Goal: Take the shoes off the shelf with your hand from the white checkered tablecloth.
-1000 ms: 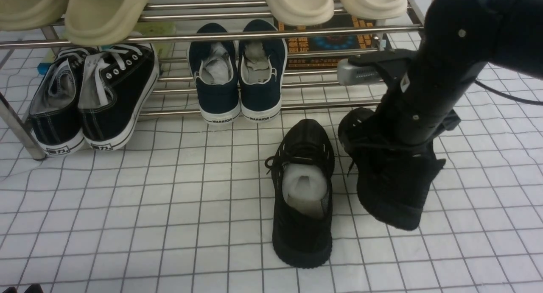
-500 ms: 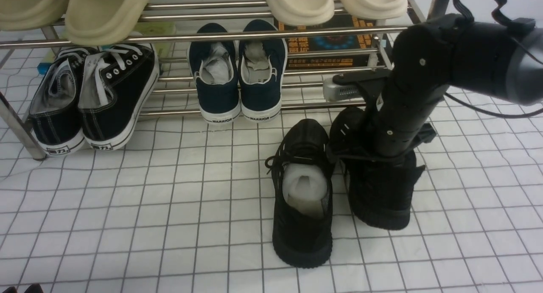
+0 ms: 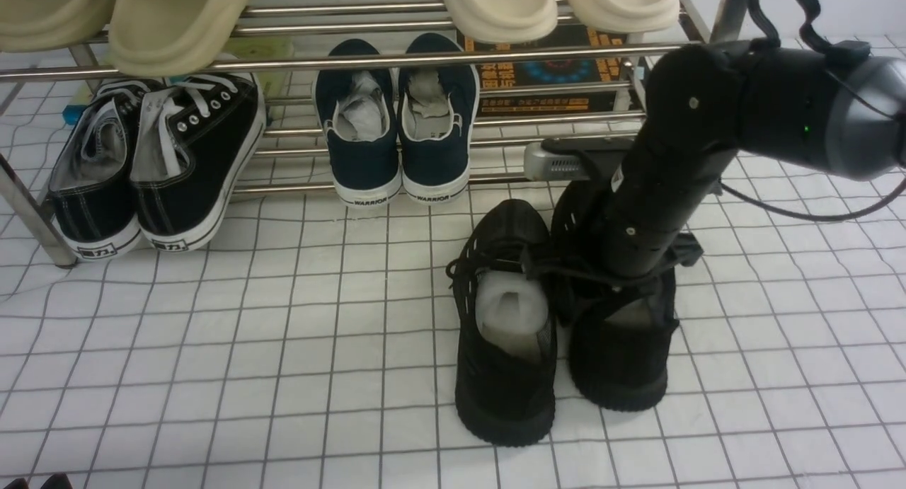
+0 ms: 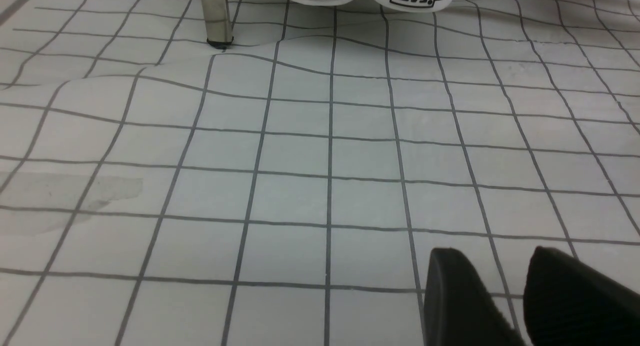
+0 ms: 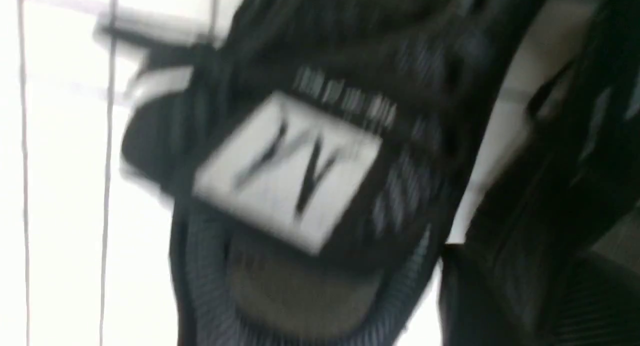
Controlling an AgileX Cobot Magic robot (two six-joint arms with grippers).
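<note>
The pair of black knit sneakers is seen on the white checkered tablecloth, off the shelf and on its near side. Both toes are pointed toward the shelf, with the heels at the near side. The left sneaker is filled with white paper stuffing, and its heel is set nearer than that of the right sneaker. The two are placed side by side, the gap between them partly covered by the right gripper.

The jaws of the right gripper are spread apart above the lace area of the right sneaker, which is left unclamped between them. One jaw is extended over the laced right side of the left sneaker, the other over the right edge of the right sneaker; whether either shoe is touched cannot be told.

By the left gripper, nothing is held; its jaws are parted by a narrow gap above the cloth, well apart from the sneakers.

On the lower tier, black canvas shoes are carried at the left and navy shoes near the middle. Pale clogs are carried on the upper tier.
</note>
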